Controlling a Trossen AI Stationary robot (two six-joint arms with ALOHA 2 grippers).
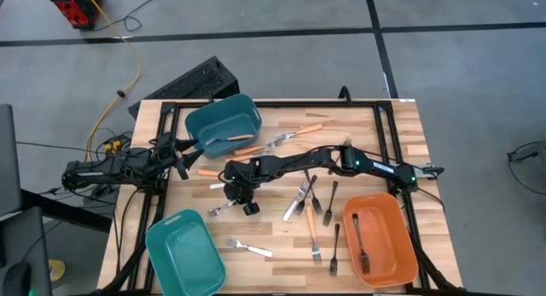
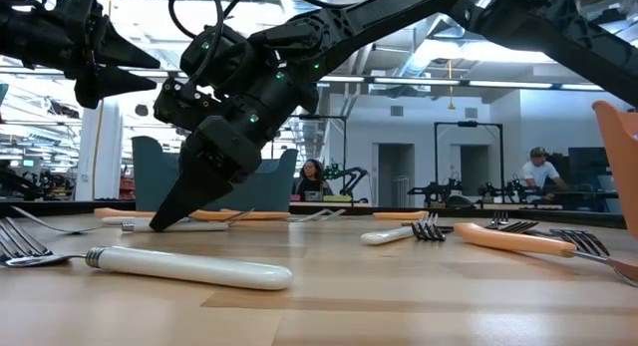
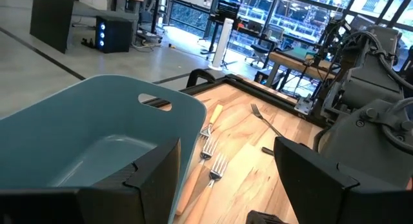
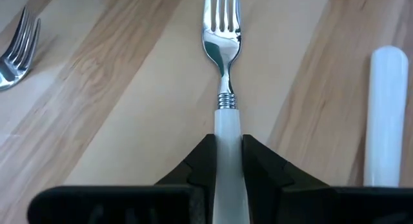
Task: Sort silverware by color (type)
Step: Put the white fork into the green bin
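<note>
My right gripper (image 4: 227,161): it is low on the worktop (image 1: 281,181), left of the middle, and its fingers are clenched on the white handle of a fork (image 4: 222,30). The fork lies flat on the wood with its silver prongs pointing away from my wrist.
My left gripper (image 3: 226,179): it waits at the left edge of the worktop, beside the upper teal bin (image 1: 223,125), and its fingers stand apart with nothing between them.
Other forks: a second white-handled fork (image 2: 189,267) lies near the front edge, and several black, white and orange ones are spread in the middle.
Orange bin (image 1: 380,238): it stands at the front right and one black fork (image 1: 362,245) lies inside.
Upper teal bin: an orange-handled fork (image 1: 223,139) lies inside.
Lower teal bin (image 1: 183,252): it stands at the front left.
</note>
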